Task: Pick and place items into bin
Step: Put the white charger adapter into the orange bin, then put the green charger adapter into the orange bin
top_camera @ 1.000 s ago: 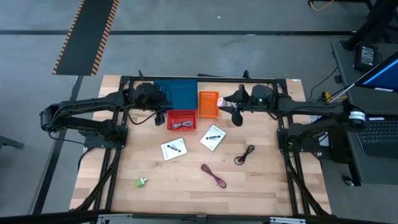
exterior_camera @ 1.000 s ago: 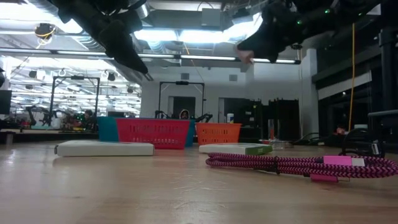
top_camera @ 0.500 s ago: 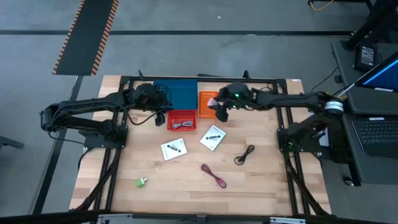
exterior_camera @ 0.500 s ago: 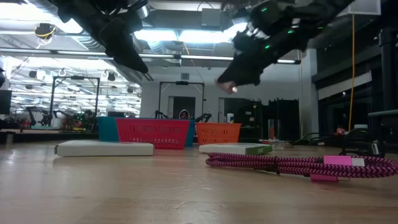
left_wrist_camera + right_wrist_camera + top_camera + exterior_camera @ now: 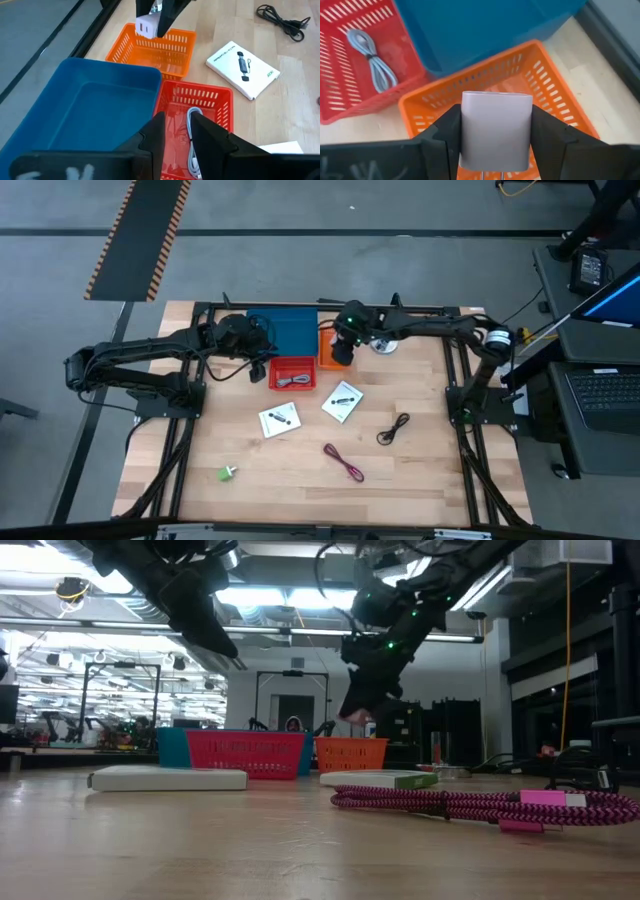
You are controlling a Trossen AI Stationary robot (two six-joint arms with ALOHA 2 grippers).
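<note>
My right gripper (image 5: 342,352) is shut on a small white block (image 5: 496,129) above the orange bin (image 5: 327,346); the block also shows in the left wrist view (image 5: 147,27). My left gripper (image 5: 262,366) hangs open and empty over the red bin (image 5: 292,374), which holds a grey coiled cable (image 5: 192,145). Two white cards (image 5: 279,419) (image 5: 342,402), a black cable (image 5: 393,428), a dark-red cable (image 5: 344,463) and a tiny green piece (image 5: 227,473) lie flat on the table. My right gripper pinches the white block by two opposite sides (image 5: 466,131) between its two fingers. The fingers point down, slanting from the table's right. The block is lifted clear, over the inside of the orange bin (image 5: 540,80).
A blue bin (image 5: 283,332) stands at the far edge, touching the orange and red bins. The black frame rails (image 5: 460,380) run along the table's sides. Bare wood lies between the loose things on the near half.
My right gripper has carried the white block toward the table's left edge and down, from right of the orange bin to a place over it. It has stayed shut on the block.
</note>
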